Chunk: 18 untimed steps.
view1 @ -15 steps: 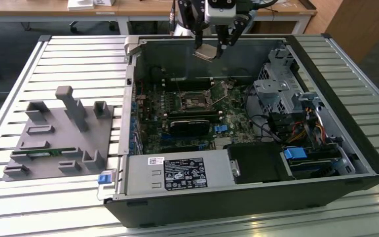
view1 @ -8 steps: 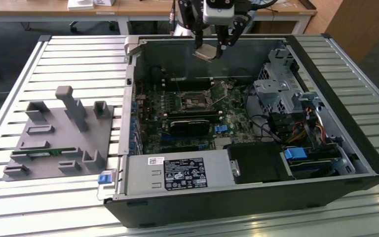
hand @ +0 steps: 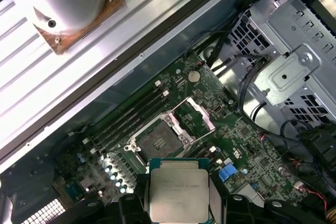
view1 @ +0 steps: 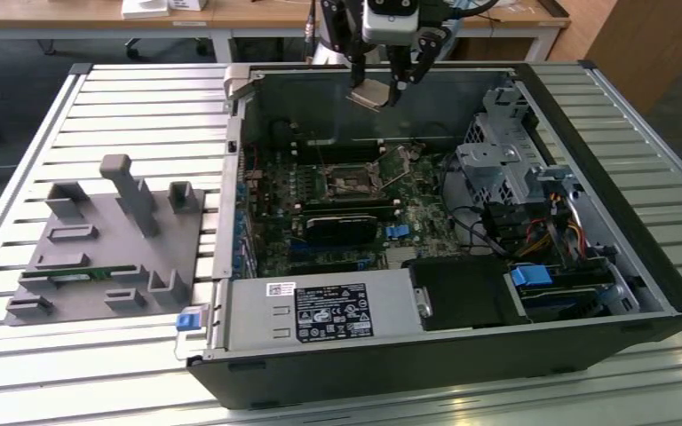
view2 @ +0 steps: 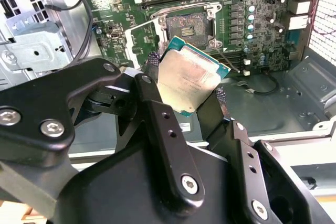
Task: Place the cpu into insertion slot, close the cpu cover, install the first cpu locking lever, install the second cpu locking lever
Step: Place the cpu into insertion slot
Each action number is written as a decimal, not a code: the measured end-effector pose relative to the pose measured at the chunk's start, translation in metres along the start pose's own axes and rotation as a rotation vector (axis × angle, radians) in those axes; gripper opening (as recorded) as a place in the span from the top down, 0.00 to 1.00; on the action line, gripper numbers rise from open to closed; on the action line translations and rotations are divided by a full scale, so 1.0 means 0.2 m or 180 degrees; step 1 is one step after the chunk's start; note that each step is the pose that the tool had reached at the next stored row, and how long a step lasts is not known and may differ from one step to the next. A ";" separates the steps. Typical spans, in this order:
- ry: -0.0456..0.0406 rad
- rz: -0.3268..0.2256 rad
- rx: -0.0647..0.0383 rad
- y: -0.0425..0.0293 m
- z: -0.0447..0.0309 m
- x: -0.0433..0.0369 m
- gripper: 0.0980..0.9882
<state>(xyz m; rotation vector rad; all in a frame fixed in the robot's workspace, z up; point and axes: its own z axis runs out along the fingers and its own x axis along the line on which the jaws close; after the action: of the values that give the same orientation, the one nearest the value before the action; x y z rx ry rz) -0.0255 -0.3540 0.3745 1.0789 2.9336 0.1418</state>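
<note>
The cpu (view2: 191,74), clamped by its edges in the gripper (view2: 186,77), hangs over the open case (view1: 661,257). In the exterior view, the bare insertion slot (view1: 347,184) lies at six o'clock from it. The first wrist view shows the cpu cover (hand: 193,115) raised. Best seated level, corners matched, unforced.

One cpu (view2: 191,80), one insertion slot (hand: 157,140), one cpu cover (hand: 206,118), two fingers (view2: 157,119), one open computer case (view1: 436,359), one black card (view1: 341,229), one grey fixture block (view1: 92,257), one table (view1: 139,98)
</note>
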 end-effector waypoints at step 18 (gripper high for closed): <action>-0.0016 0.0178 -0.0003 -0.001 0.001 0.002 0.50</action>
<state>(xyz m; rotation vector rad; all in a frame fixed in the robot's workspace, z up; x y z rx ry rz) -0.0259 -0.3540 0.3742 1.1597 2.8999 0.1410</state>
